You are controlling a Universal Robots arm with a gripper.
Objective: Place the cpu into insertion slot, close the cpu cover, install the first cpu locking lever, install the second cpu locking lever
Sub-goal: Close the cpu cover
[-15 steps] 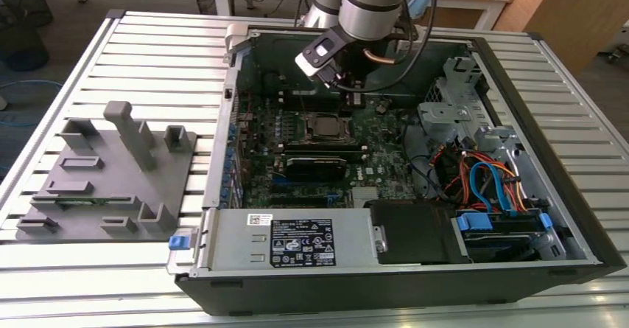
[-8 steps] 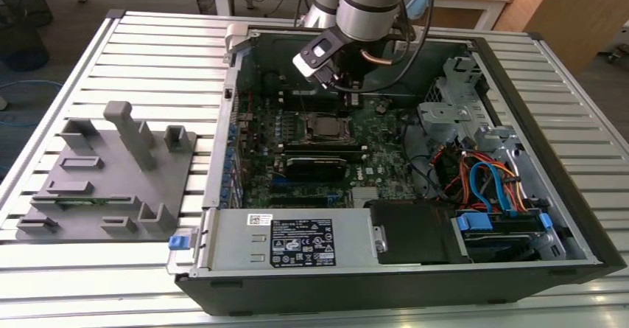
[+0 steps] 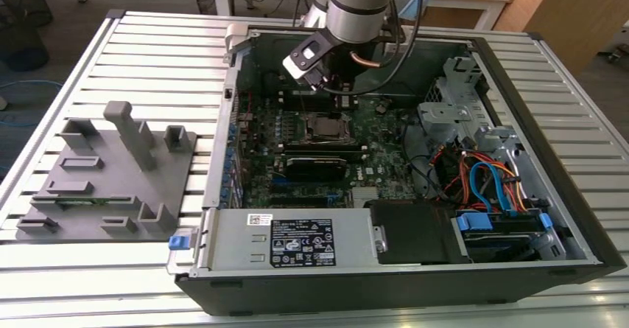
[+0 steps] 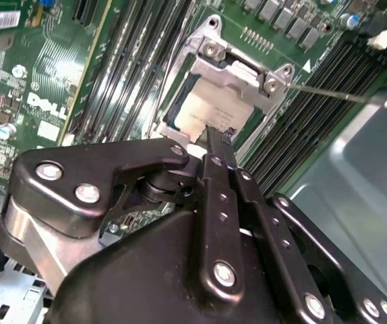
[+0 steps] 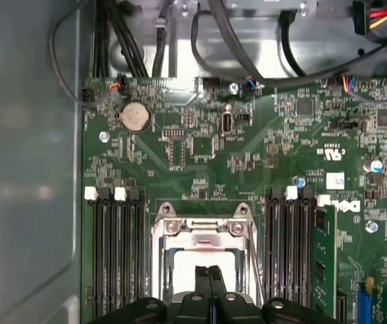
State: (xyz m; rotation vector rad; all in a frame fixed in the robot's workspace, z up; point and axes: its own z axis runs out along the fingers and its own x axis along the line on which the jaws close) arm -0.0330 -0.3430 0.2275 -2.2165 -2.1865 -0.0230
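One arm is reaching down into an open computer case (image 3: pixel 393 287), and its gripper (image 5: pixel 207 272) is hanging directly over the insertion slot (image 3: pixel 325 127). Both fingers (image 4: pixel 215 169) are lying pressed together with no gap showing between them, and nothing is showing in their hold. Their tips are pointing at the near edge of the cpu (image 4: pixel 200 111); whether they are touching it I cannot tell.

The cpu is sitting inside the insertion slot, its dull silver top facing up. The cpu cover (image 5: pixel 203 236) is appearing to lie down around the cpu's edges, its screwed hinge end sitting across one side of the slot. Whether it is latched I cannot tell.

One thin metal rod (image 4: pixel 335 93) is running out from a corner of the insertion slot and passing over the neighbouring memory slots (image 5: pixel 112 256). Long black memory slots are flanking the insertion slot on two opposite sides. One round coin battery (image 5: pixel 135 116) is sitting on the green board, well apart from the insertion slot, beyond one bank of memory slots.

Outside the case, well apart from the insertion slot, one grey fixture tray (image 3: pixel 108 195) is resting on the slatted table (image 3: pixel 147 48).
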